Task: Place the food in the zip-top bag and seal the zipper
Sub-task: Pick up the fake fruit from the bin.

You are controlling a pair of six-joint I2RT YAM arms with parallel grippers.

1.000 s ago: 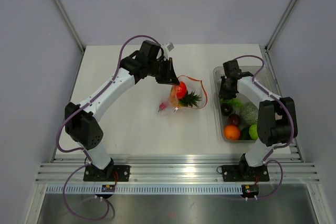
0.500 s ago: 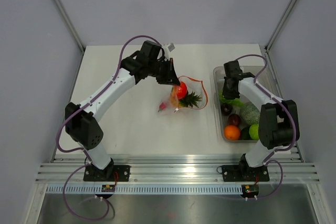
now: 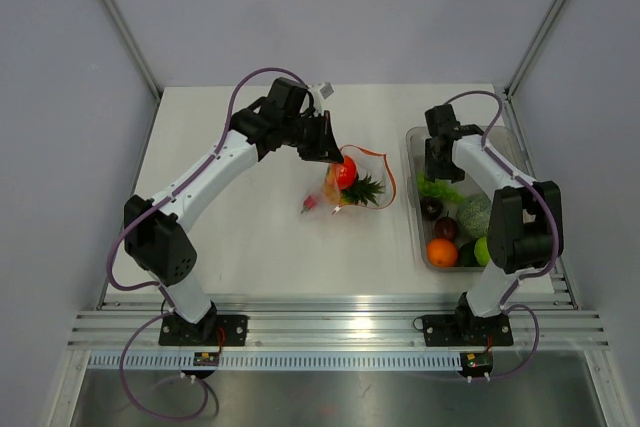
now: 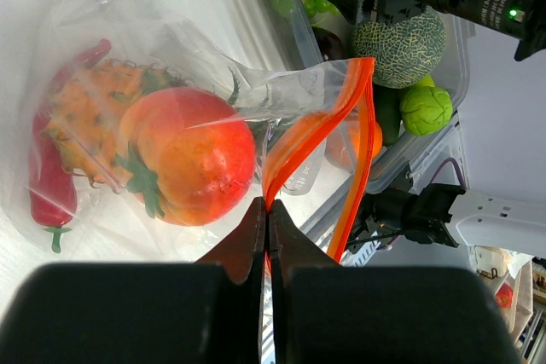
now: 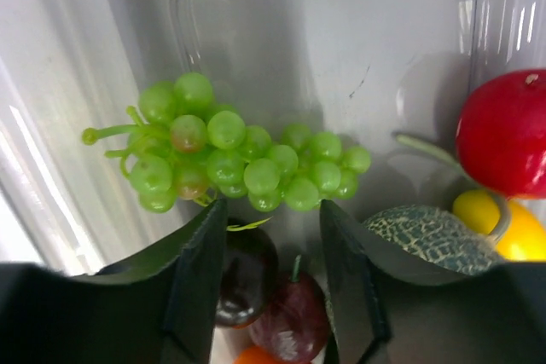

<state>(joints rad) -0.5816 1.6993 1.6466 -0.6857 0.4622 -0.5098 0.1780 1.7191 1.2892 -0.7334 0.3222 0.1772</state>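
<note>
The clear zip-top bag (image 3: 352, 185) lies mid-table and holds a red tomato (image 4: 192, 155), a pineapple (image 4: 85, 117) and a red chilli (image 4: 47, 181). My left gripper (image 3: 330, 154) is shut on the bag's red-orange zipper (image 4: 311, 134) and holds the mouth up. My right gripper (image 3: 437, 159) is open and empty over the clear bin (image 3: 415, 139), just above a bunch of green grapes (image 5: 243, 155). Dark purple fruits (image 5: 273, 296), a netted melon (image 5: 435, 232), a red fruit (image 5: 503, 130) and a yellow one (image 5: 503, 232) lie in the bin.
An orange (image 3: 441, 251) and green pieces (image 3: 484, 250) sit at the bin's near end. The bin's walls stand round my right gripper. The table's right edge and a frame post are close to the bin.
My right gripper has moved a little to the right across the bin. The left arm and the bag have not moved.
</note>
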